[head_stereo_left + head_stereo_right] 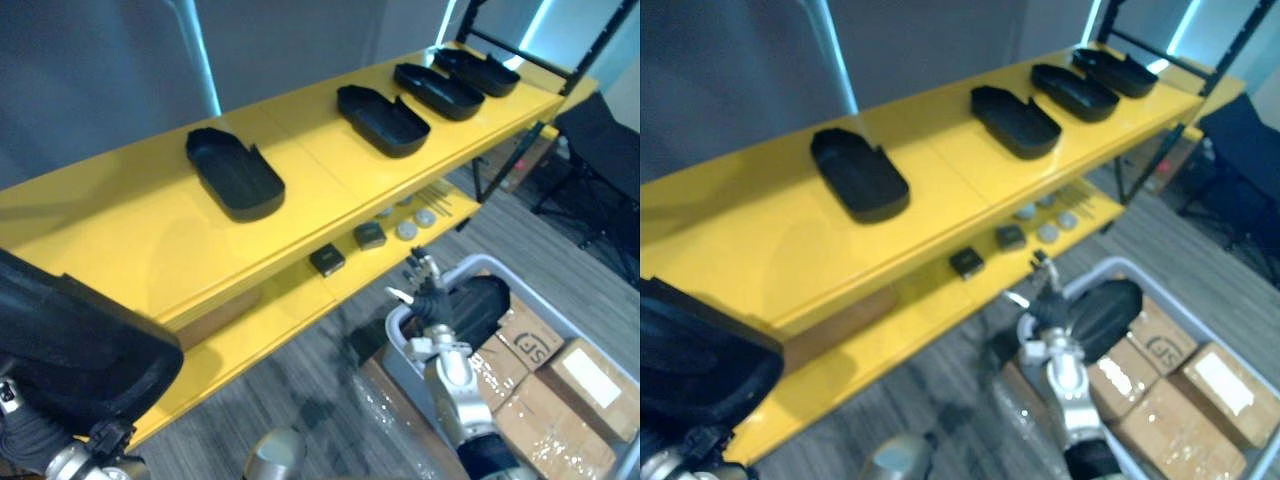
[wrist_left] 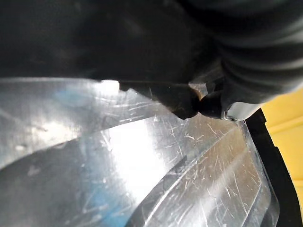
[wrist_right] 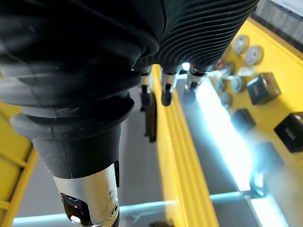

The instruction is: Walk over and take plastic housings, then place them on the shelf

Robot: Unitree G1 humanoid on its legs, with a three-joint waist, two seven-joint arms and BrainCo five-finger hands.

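Four shelved housings (image 1: 235, 175) sit on the yellow shelf's (image 1: 330, 190) top deck. Left hand (image 2: 255, 56) is under a fifth housing (image 1: 70, 345); can't tell its grip. Right hand (image 1: 428, 295) hangs released beside the grey bin (image 1: 400, 335), where a bin housing (image 1: 485, 305) lies. Likely two left to place.

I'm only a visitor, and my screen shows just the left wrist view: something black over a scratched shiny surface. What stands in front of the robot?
Observer: A yellow shelf with four black housings lined up on top.
Operator: Is the robot carrying one?
Observer: A fifth housing shows at its left arm, close to the head camera.
Operator: And the other arm?
Observer: The right robot hand is open beside a grey bin holding another housing.
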